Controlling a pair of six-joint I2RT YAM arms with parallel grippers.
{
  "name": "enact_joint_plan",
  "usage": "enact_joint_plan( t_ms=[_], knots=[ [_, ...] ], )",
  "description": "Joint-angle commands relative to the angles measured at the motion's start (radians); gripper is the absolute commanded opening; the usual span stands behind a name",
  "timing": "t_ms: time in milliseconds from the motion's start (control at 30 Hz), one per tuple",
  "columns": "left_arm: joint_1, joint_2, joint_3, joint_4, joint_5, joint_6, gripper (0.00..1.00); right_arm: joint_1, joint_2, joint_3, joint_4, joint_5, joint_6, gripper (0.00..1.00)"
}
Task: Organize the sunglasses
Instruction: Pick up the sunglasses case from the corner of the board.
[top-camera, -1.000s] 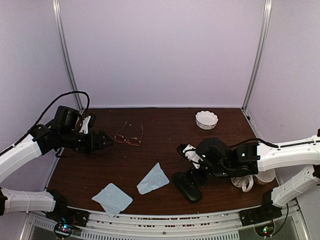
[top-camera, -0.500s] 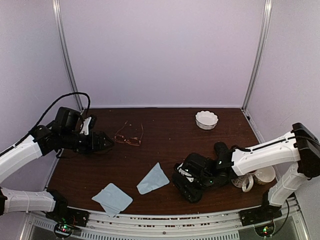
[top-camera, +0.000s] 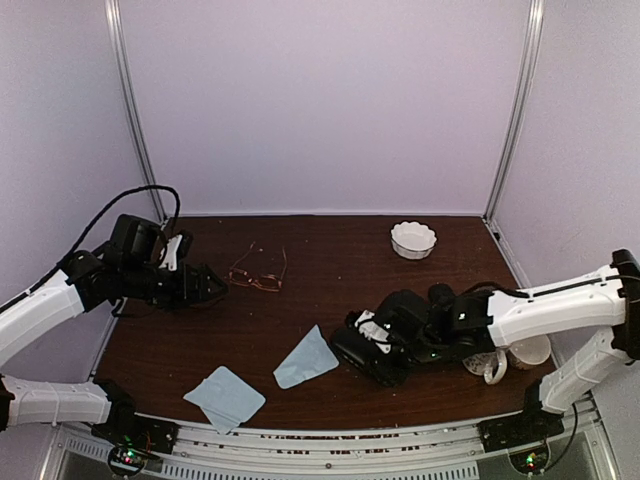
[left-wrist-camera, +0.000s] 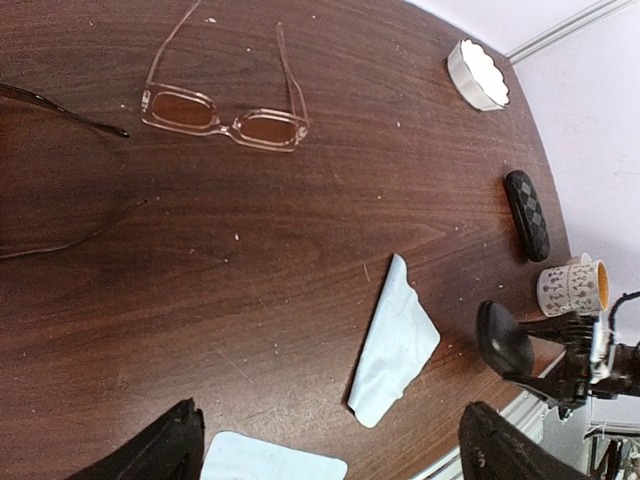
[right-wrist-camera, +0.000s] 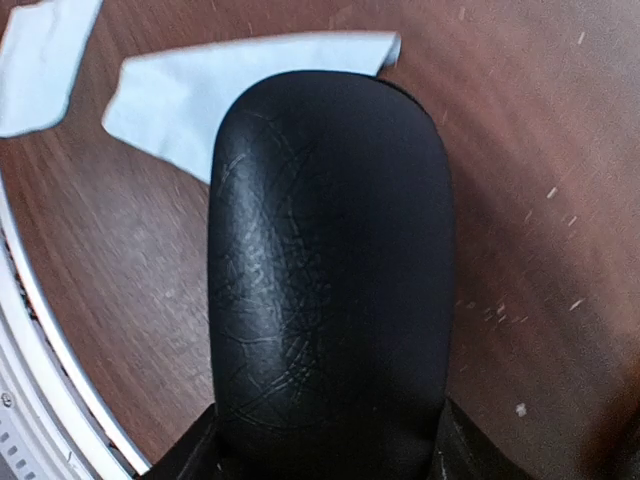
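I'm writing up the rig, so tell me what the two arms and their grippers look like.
The left arm and right arm have smooth white tubular links with chunky black joints. The left gripper and right gripper are black and two-fingered. A black cable loops above the left arm; a second cable runs along the right.

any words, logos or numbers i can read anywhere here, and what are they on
No text can be read in any view.
mug: dark printed pattern, too small to tell whether it holds letters.
black case: plain grained surface, no mark showing.
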Motion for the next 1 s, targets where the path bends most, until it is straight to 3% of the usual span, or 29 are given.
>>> enact_joint_plan(
  t_ms=[0,133,267,567,700,967],
  knots=[
    [-0.006,-0.005,0.051,0.013,0.006,-0.001,0.92,0.000,-0.202,0.017,0.164,0.150,-0.249,0.40],
    [-0.013,0.006,0.079,0.014,0.031,-0.010,0.92,0.005,-0.316,-0.050,0.390,0.223,-0.486,0.39],
    [-0.047,0.025,0.114,0.027,0.065,-0.022,0.92,0.022,-0.367,-0.159,0.736,0.238,-0.769,0.37],
    [-0.106,0.036,0.109,0.200,0.250,-0.189,0.92,0.041,-0.263,-0.256,1.214,0.219,-1.334,0.40],
    [-0.110,0.048,0.124,0.215,0.281,-0.297,0.92,0.043,-0.215,-0.207,1.245,0.231,-1.461,0.40],
    [-0.117,0.076,0.083,0.415,0.349,-0.534,0.91,0.048,-0.137,-0.124,1.215,0.207,-1.497,0.41]
  ],
)
